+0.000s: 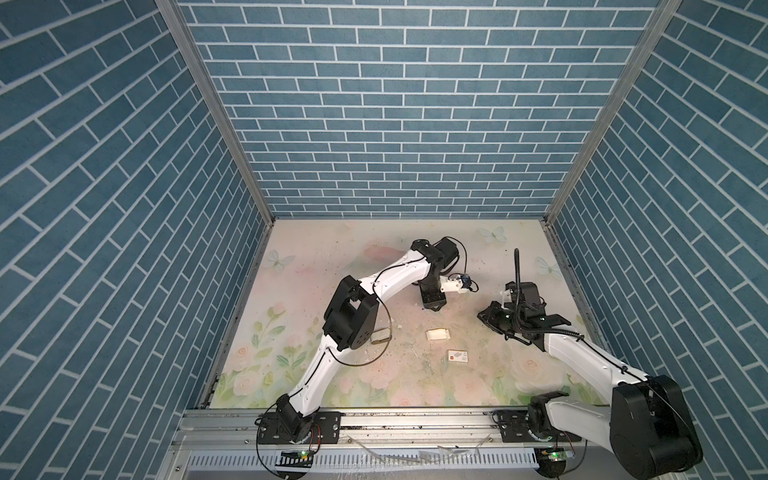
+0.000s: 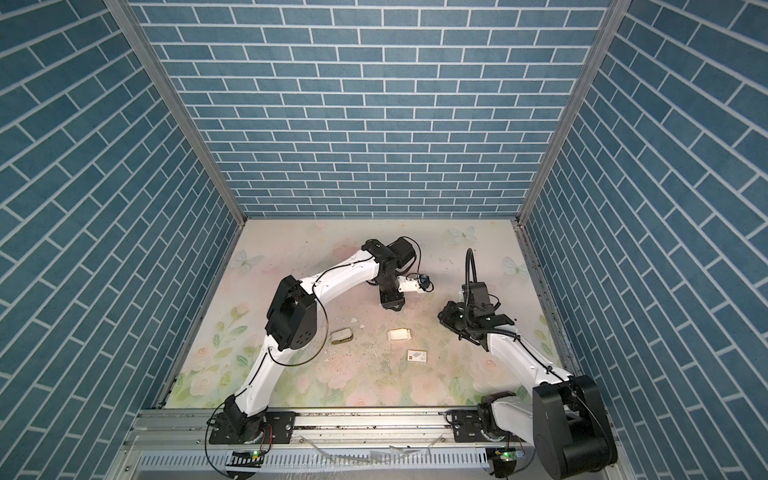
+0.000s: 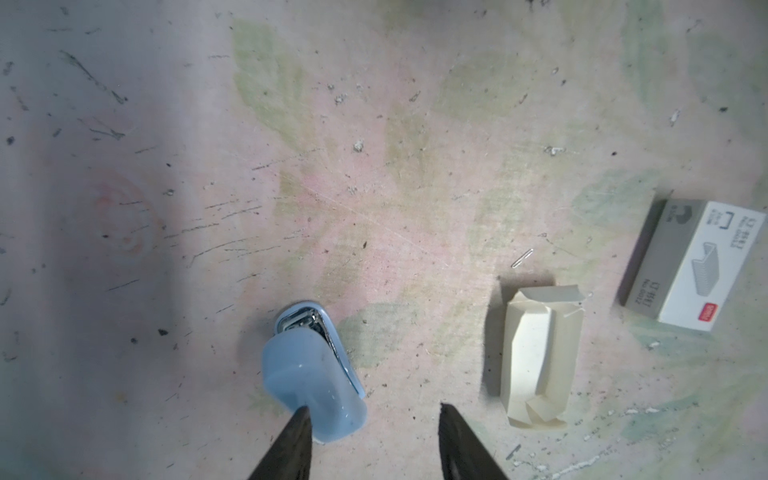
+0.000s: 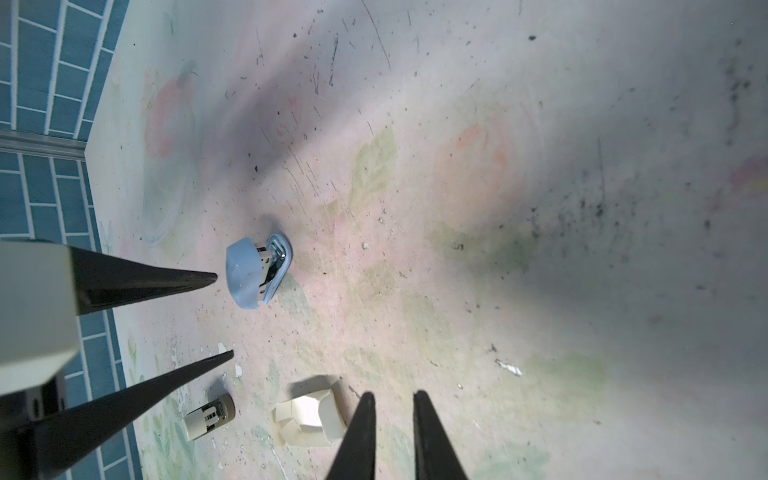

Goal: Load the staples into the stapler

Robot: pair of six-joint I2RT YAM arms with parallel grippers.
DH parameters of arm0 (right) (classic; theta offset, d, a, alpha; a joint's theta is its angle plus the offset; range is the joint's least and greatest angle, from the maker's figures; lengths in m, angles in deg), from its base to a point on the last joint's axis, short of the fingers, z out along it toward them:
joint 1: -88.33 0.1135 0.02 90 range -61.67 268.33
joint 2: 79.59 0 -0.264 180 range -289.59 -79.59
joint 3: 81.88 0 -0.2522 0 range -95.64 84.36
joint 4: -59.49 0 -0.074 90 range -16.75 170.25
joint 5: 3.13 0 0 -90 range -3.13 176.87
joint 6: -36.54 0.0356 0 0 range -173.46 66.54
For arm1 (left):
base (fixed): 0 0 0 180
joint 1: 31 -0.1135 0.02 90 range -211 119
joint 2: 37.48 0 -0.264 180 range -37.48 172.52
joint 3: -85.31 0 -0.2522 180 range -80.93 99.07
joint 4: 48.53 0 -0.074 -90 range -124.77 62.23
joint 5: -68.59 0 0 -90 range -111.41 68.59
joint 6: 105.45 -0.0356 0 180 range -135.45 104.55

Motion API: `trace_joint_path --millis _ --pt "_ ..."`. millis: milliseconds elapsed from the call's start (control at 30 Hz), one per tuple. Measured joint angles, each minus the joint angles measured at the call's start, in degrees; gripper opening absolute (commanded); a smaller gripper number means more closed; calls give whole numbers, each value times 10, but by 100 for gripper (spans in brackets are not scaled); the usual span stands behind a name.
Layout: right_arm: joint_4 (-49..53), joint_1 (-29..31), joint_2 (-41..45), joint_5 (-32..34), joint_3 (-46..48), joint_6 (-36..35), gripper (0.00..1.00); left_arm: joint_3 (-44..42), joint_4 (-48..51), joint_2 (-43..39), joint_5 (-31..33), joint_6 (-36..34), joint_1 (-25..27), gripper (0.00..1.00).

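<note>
Blue stapler [image 3: 307, 374] on the desk [image 3: 374, 166], near the cream tray [image 3: 536, 365], which lies between it and the staple box [image 3: 698, 266]. Both wrist views show the stapler foreshortened, chrome parts showing. Its long axis runs away from the left end effector [image 3: 374, 407], whose jaws stand apart with one fingertip at its near end; contact cannot be told. Right end effector [image 4: 394, 394]: narrowly parted, empty. Staple strips cannot be made out.

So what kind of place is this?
Probably a robot test booth, not a real room: a left arm and a right arm bolted to a metal rail, walls of printed blue brick, and a scuffed flowery mat underneath.
</note>
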Motion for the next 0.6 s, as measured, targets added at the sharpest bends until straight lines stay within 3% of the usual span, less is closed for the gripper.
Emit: trace_joint_path --millis 133,400,533,600 --pt "0 0 20 28 -2 -22 38 -66 -33 -71 -7 16 -8 81" --pt "8 -4 33 98 -54 -90 45 -189 -102 -242 -9 56 -55 88" --pt "-2 -5 33 133 -61 -138 71 -256 -134 -302 -10 85 -97 93" --pt "-10 -5 33 156 -60 -158 75 -292 -149 -331 -11 101 -127 99"
